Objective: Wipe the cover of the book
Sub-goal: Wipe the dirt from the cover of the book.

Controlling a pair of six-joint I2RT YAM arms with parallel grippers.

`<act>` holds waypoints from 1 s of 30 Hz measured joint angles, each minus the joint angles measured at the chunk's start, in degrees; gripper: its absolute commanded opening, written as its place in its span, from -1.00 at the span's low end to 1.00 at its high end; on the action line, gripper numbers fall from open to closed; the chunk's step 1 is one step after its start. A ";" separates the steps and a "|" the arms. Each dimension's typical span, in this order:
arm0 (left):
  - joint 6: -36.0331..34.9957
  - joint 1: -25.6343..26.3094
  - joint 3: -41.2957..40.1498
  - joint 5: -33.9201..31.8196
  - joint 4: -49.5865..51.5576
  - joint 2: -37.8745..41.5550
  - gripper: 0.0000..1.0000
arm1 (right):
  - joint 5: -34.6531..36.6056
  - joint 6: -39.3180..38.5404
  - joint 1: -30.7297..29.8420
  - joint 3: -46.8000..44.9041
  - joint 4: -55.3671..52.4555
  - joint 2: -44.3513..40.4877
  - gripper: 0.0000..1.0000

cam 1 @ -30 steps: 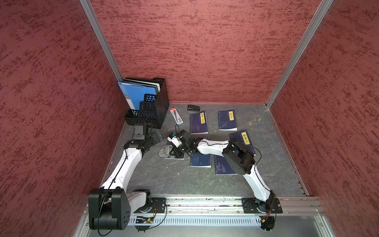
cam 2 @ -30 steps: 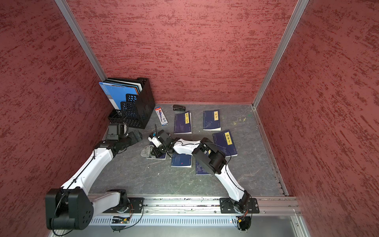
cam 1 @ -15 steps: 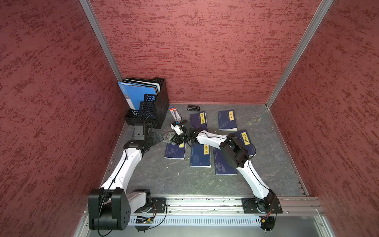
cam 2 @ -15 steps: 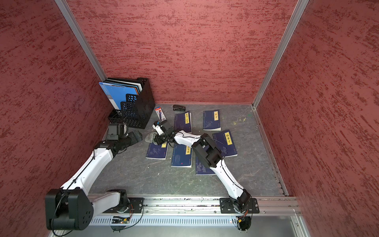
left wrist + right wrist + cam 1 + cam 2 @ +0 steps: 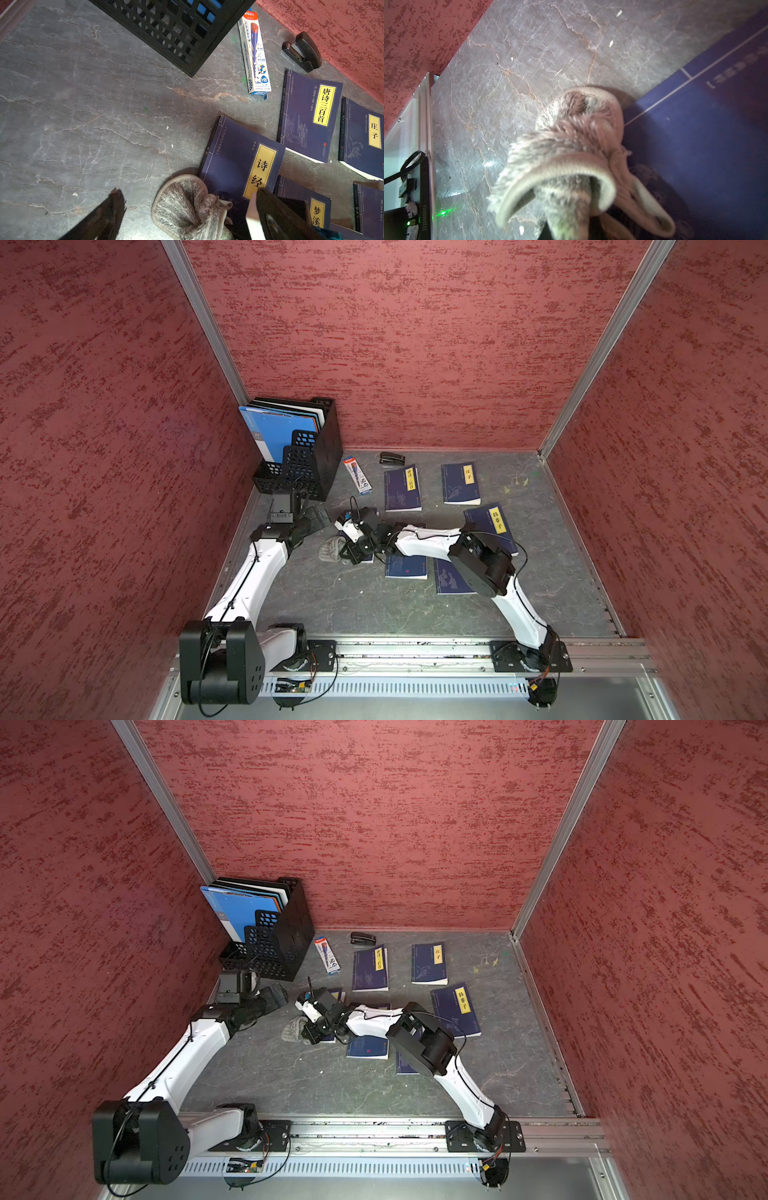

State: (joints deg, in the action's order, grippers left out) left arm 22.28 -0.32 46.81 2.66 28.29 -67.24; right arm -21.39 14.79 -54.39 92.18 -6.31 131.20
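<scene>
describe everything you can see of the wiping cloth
The cloth is a fluffy grey-beige rag with a ribbed hem, bunched and folded over itself. The shut right hand pinches one end. The rest lies mostly on the grey table, lapping the spine-side edge of the dark blue book.

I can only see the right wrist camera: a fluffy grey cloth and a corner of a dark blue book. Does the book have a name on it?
Observer: Yes. The left wrist view shows a yellow title strip with black characters on that dark blue paperback book.
Operator: Where is my other tool?
Observer: The left tool hangs open, apart from the fluffy grey cloth, holding nothing.
Operator: Any more books?
Observer: Yes, another dark blue book lies flat near a small black stapler.
</scene>
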 measured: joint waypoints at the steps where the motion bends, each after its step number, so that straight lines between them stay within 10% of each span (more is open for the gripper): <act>1: 0.00 0.00 0.00 0.00 0.00 0.00 0.99 | -0.04 0.04 0.00 0.00 0.00 0.00 -0.87; 9: 0.00 0.00 0.00 0.00 0.00 0.00 0.99 | 0.00 0.24 2.05 2.91 -1.09 1.60 -0.87; 23: -0.02 0.00 0.00 0.00 0.07 0.24 1.00 | 1.25 -1.70 10.10 33.79 -11.82 18.84 -0.87; 30: -0.02 -0.02 0.00 0.00 0.17 0.42 1.00 | 1.44 -2.16 9.75 27.19 -9.18 15.41 -0.87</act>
State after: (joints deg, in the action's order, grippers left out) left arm 22.26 -0.34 46.81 2.66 28.47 -66.83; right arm -19.94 12.62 -44.64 119.37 -15.49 146.61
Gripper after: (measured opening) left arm 0.997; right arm 0.093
